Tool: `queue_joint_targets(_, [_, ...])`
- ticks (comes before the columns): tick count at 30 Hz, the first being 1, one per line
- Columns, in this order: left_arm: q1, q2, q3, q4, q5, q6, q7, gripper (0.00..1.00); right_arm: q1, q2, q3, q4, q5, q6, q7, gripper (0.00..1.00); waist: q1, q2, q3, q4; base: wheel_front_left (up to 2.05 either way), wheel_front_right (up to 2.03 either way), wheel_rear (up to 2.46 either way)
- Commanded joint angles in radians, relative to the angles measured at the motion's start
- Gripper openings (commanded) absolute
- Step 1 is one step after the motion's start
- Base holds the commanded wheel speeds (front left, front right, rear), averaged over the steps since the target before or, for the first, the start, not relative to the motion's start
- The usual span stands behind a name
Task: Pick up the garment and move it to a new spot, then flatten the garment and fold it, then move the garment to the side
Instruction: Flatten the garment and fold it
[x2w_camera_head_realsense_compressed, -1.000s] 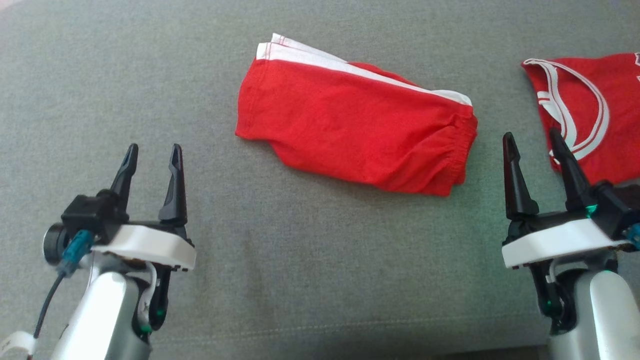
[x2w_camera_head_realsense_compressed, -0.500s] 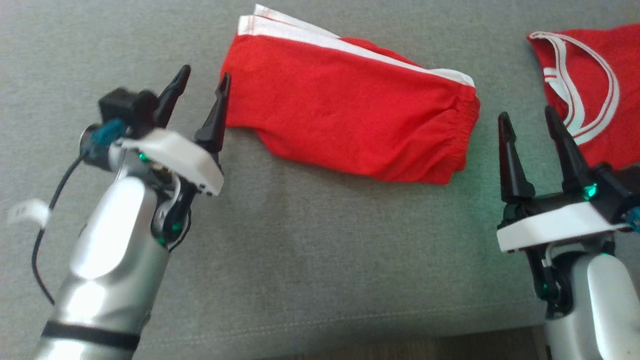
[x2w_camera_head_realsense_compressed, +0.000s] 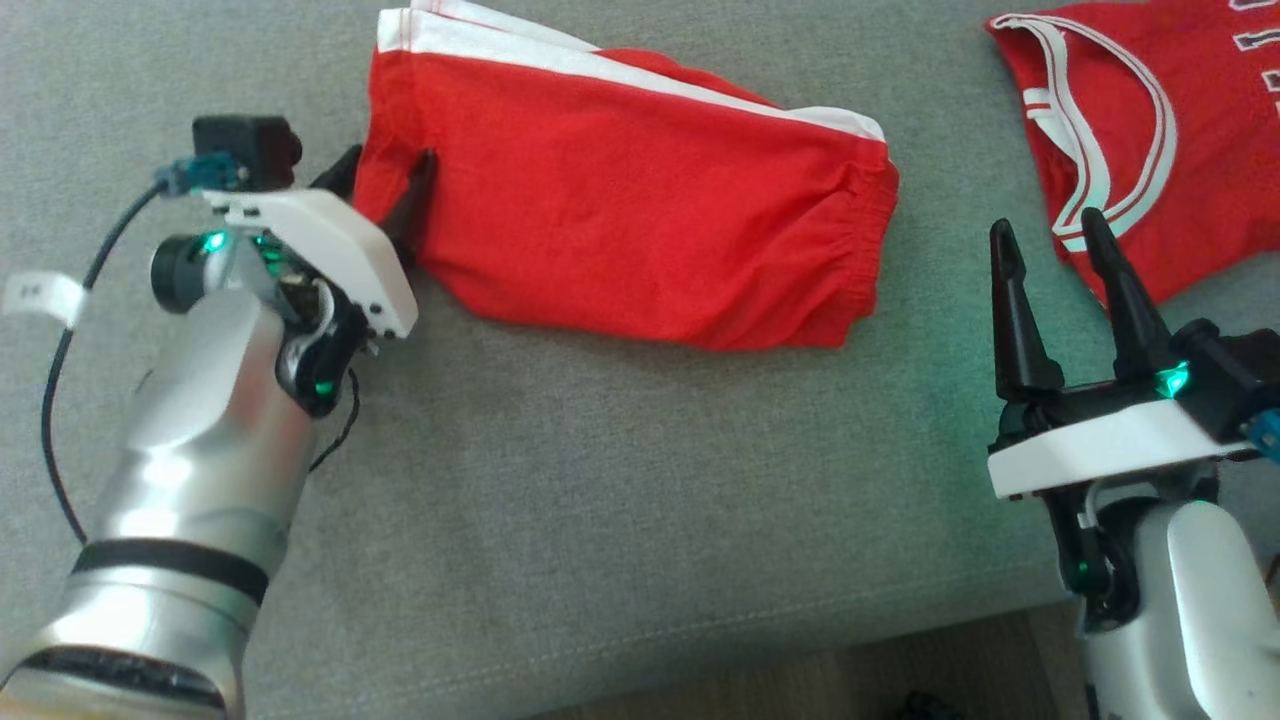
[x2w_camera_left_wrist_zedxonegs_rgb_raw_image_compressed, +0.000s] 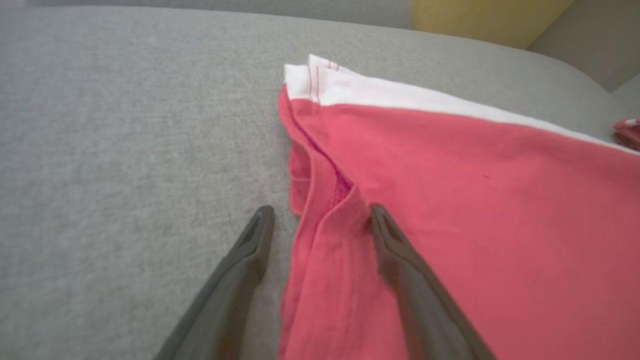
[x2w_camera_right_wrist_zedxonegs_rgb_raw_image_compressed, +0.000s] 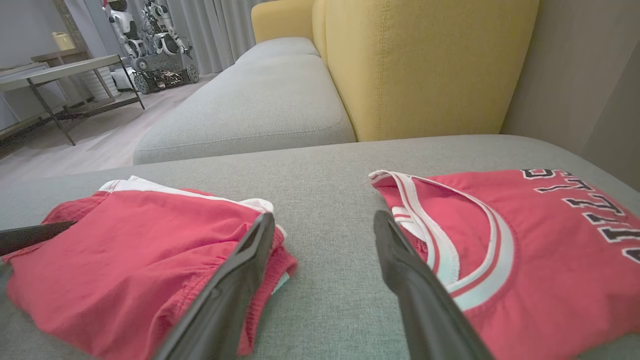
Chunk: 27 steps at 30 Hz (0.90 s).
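Observation:
The garment, red shorts (x2w_camera_head_realsense_compressed: 640, 200) with a white side stripe, lies folded on the grey sofa cushion (x2w_camera_head_realsense_compressed: 600, 500). My left gripper (x2w_camera_head_realsense_compressed: 385, 175) is open at the shorts' left hem. In the left wrist view the left gripper (x2w_camera_left_wrist_zedxonegs_rgb_raw_image_compressed: 320, 212) straddles that hem of the shorts (x2w_camera_left_wrist_zedxonegs_rgb_raw_image_compressed: 475, 200): one finger rests on the red cloth, the other is over bare cushion. My right gripper (x2w_camera_head_realsense_compressed: 1045, 225) stands open with nothing between its fingers, off the shorts' waistband end. The right wrist view shows the right gripper (x2w_camera_right_wrist_zedxonegs_rgb_raw_image_compressed: 322, 217) above bare cushion, with the shorts (x2w_camera_right_wrist_zedxonegs_rgb_raw_image_compressed: 125, 250) to its left.
A red jersey (x2w_camera_head_realsense_compressed: 1150, 120) with white trim and dark lettering lies on the cushion at the far right; the right wrist view has that jersey (x2w_camera_right_wrist_zedxonegs_rgb_raw_image_compressed: 525, 225) close by the right-hand finger. A yellow backrest (x2w_camera_right_wrist_zedxonegs_rgb_raw_image_compressed: 425, 65) rises behind. The cushion's front edge (x2w_camera_head_realsense_compressed: 900, 625) runs along the bottom.
My left arm has reached forward and right until its open fingers straddle the shorts' left hem. The head camera has shifted. The right gripper has stayed put and open.

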<state>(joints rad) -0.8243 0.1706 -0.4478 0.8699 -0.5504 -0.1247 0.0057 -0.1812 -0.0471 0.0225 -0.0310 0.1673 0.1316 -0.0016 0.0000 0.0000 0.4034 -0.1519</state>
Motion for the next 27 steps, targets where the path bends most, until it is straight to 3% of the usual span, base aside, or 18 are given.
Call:
queue_joint_targets(1, [-0.016, 0.018, 0.005, 0.000, -0.011, -0.005, 0.015, 0.40, -0.027, -0.003, 0.018, -0.027, 0.009, -0.001, -0.009, 1.00, 0.0000, 0.0000, 0.001, -0.002, 0.00, 0.00, 0.00])
queue_joint_targets(2, [-0.020, 0.019, -0.006, 0.004, -0.020, -0.005, 0.017, 0.00, -0.028, -0.003, 0.018, -0.026, 0.011, -0.001, -0.011, 1.00, 0.0000, 0.0000, 0.001, -0.004, 0.00, 0.00, 0.00])
queue_joint_targets(8, [-0.014, 0.032, -0.059, 0.012, -0.055, -0.006, -0.014, 0.00, -0.029, -0.003, 0.011, -0.024, 0.014, -0.001, -0.011, 1.00, 0.0000, 0.0000, -0.006, -0.003, 0.00, 0.00, 0.00])
queue_joint_targets(16, [0.072, 0.028, -0.038, -0.017, -0.089, -0.001, -0.125, 0.00, -0.015, -0.003, 0.004, -0.022, 0.009, -0.001, 0.003, 1.00, 0.0000, 0.0000, -0.031, 0.037, 0.00, 0.00, 0.00])
queue_joint_targets(21, [0.179, 0.036, -0.022, -0.119, -0.097, 0.034, -0.200, 0.00, -0.004, -0.003, -0.007, -0.033, -0.002, -0.001, 0.017, 1.00, 0.0000, 0.0000, -0.054, 0.080, 0.00, 0.00, 0.00])
queue_joint_targets(27, [0.338, 0.056, -0.010, -0.302, -0.110, 0.097, -0.215, 0.00, 0.014, -0.003, -0.014, -0.043, -0.007, -0.001, 0.031, 1.00, 0.0000, 0.0000, -0.083, 0.112, 0.00, 0.00, 0.00])
